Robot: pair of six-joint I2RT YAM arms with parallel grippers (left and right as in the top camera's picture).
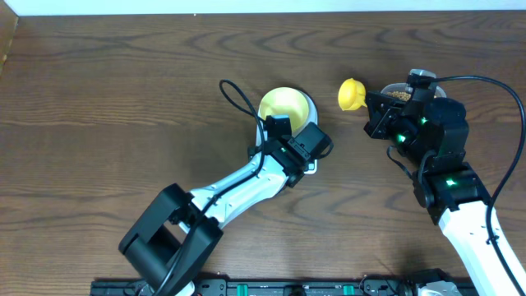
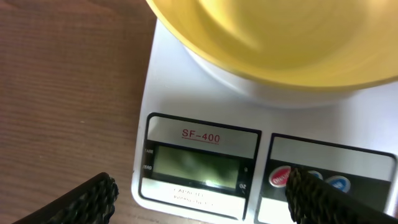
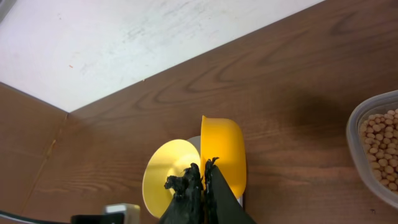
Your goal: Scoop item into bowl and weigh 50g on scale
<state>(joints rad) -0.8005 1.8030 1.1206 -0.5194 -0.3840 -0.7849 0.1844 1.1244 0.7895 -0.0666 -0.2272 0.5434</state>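
Note:
The pale-yellow bowl (image 1: 285, 104) stands on the white scale (image 2: 205, 106), with no beans showing in it. My left gripper (image 2: 202, 205) is open just in front of the scale's display, and its right finger lies over the red button. My right gripper (image 3: 204, 173) is shut on the handle of a yellow scoop (image 1: 352, 94), held between the bowl and the clear container. The beans (image 3: 384, 146) lie in that container (image 1: 400, 92), which is partly hidden under the right arm. No beans show in the scoop.
The brown wooden table (image 1: 123, 90) stretches to the left. A white wall strip (image 3: 124, 43) runs behind its far edge. The left arm (image 1: 238, 185) reaches diagonally from the front edge to the scale. A black cable (image 1: 234, 94) loops beside the bowl.

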